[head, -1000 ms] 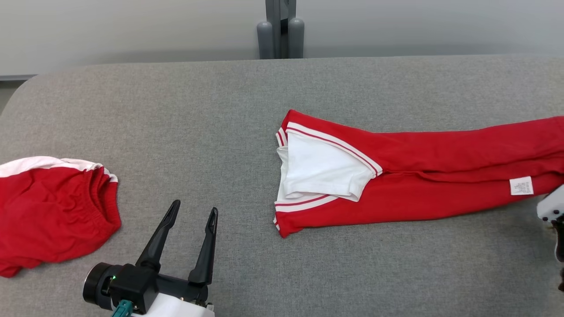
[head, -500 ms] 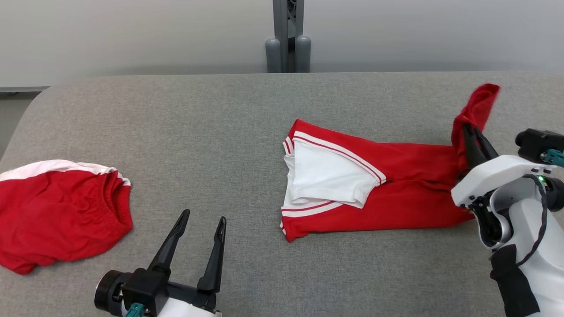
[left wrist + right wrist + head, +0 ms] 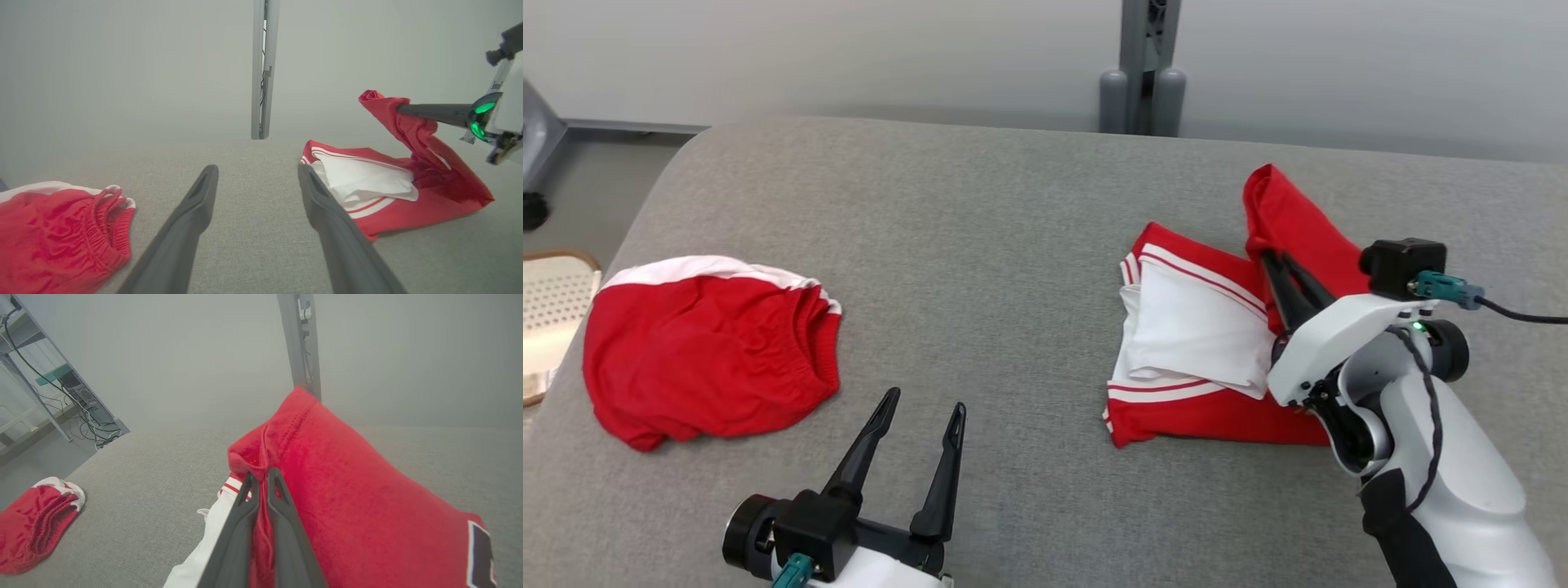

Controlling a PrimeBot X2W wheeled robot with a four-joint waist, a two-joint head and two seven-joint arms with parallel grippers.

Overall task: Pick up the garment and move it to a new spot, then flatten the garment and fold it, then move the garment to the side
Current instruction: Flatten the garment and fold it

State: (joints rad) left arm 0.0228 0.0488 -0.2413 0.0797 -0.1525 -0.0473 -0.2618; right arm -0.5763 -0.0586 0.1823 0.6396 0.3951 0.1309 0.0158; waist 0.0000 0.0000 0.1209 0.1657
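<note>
The garment (image 3: 1201, 412) is a red shirt with white-striped trim and a white sleeve, lying right of centre on the grey padded table (image 3: 980, 229). My right gripper (image 3: 1264, 255) is shut on the garment's red far end, holding it raised above the collar side so the cloth doubles over itself. In the right wrist view the right gripper (image 3: 261, 475) pinches a bunched red hem of the garment (image 3: 347, 490). My left gripper (image 3: 925, 400) stands open near the front edge, apart from any cloth. In the left wrist view the left gripper (image 3: 257, 169) has nothing between its fingers, and the garment (image 3: 429, 192) lies ahead to the right.
Red shorts with a white band (image 3: 711, 359) lie crumpled at the table's left. A pale perforated tray (image 3: 551, 310) sits beyond the left edge. A grey post (image 3: 1147, 65) stands behind the table. Bare grey surface lies between the two red pieces.
The head camera has shifted. My right gripper has lifted the garment's far end and carried it left over the garment's body, shortening the spread cloth. The left gripper stays open in place.
</note>
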